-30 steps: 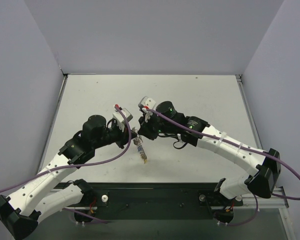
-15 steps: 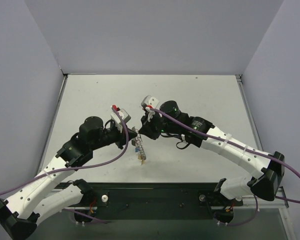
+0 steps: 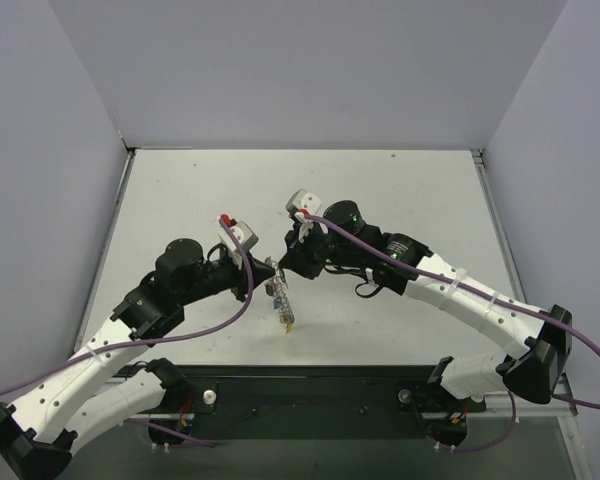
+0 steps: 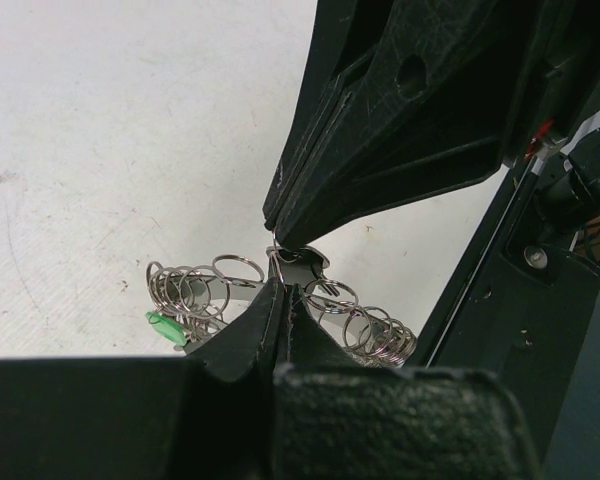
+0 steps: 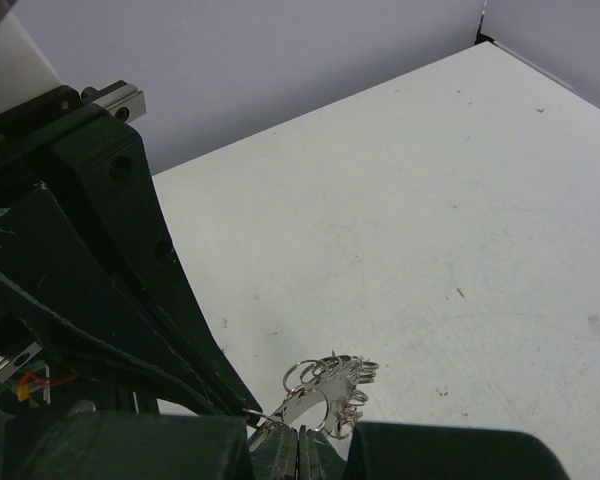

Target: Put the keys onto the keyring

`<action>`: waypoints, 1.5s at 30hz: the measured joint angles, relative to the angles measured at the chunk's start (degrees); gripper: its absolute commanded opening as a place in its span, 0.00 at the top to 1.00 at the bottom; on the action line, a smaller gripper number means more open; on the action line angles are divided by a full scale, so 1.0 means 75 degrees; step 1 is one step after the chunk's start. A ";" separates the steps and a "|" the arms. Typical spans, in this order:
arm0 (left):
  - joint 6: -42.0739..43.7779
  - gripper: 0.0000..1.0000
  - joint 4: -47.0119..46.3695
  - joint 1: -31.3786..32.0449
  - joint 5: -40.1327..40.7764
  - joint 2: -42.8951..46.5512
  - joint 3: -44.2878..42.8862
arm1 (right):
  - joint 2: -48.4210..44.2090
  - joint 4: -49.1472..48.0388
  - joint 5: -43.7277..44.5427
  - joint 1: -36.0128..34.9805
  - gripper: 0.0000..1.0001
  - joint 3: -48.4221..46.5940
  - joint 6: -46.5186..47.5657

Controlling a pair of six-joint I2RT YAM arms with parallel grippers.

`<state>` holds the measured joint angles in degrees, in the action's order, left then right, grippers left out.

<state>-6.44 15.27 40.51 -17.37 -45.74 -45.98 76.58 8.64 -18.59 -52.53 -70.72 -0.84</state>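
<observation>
The keyring (image 3: 278,290) hangs above the table between my two arms, a silvery hoop (image 4: 352,312) whose rim is crowded with small split rings. Keys dangle from its lower end (image 3: 289,320); one green key head (image 4: 164,327) shows in the left wrist view. My left gripper (image 4: 285,290) is shut on the hoop's band from one side. My right gripper (image 5: 301,434) is shut on the hoop (image 5: 327,393) from the opposite side. The two pairs of fingertips nearly touch: the right gripper's black fingers (image 4: 380,150) fill the left wrist view, and the left gripper's fingers (image 5: 130,300) fill the right wrist view. The other keys are too small to make out.
The white table (image 3: 400,190) is walled by grey panels on three sides. A black rail (image 3: 310,400) with both arm bases runs along the near edge. Purple cables (image 3: 230,310) loop off each arm.
Both arms have shifted slightly, the left wrist drawing a little to the left. The keyring stays held between the two shut grippers in about the same place.
</observation>
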 measured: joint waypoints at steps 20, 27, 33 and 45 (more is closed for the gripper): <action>-0.0326 1.00 -0.0163 0.0000 0.0160 0.0096 0.0201 | 0.0219 -0.0015 0.0157 -0.0017 1.00 0.0000 -0.0058; -0.0361 1.00 -0.0248 0.0000 0.0181 0.0096 0.0364 | 0.0277 -0.0055 0.0157 -0.0023 1.00 0.0102 -0.0058; -0.0437 1.00 -0.0315 0.0000 0.0181 0.0108 0.0542 | 0.0291 -0.0146 0.0032 -0.0020 1.00 0.0274 -0.0058; -0.0667 1.00 -0.0804 0.0038 0.0347 0.0131 0.1358 | 0.0536 -0.0682 -0.0501 0.0111 1.00 0.0991 -0.0242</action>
<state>-11.44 9.23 40.80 -14.76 -44.75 -35.79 80.60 3.53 -22.35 -51.70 -63.29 -2.66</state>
